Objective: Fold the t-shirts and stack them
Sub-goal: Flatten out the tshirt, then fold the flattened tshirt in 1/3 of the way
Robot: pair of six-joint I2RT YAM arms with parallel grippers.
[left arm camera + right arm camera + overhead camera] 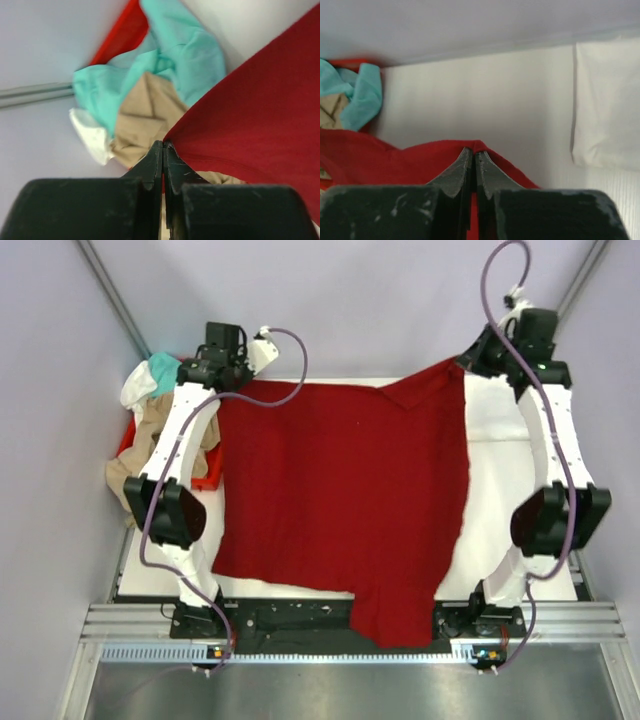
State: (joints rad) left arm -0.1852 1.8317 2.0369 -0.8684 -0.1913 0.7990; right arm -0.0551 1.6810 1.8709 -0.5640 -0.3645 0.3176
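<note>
The dark red t-shirt is spread across the middle of the bench, and most of the surface between the two arms is covered by it. Its near end is draped over the near edge of the bench, between the arm bases. The far edge is raised at both corners.

The left end effector is closed on the far left corner of the dark red t-shirt, with the cloth pinched between the fingertips. The right end effector is closed on the far right corner in the same way, and a small peak of cloth is lifted there.

At the far left, on the bench, a bright red bin is seen. A teal t-shirt, a tan t-shirt and a white t-shirt are heaped in it unfolded, with the tan one spilling over its left side. The left edge of the dark red t-shirt lies just beside this heap.

On the far right part of the bench, another white t-shirt is laid flat, partly overlapped by the dark red t-shirt's right side.
</note>
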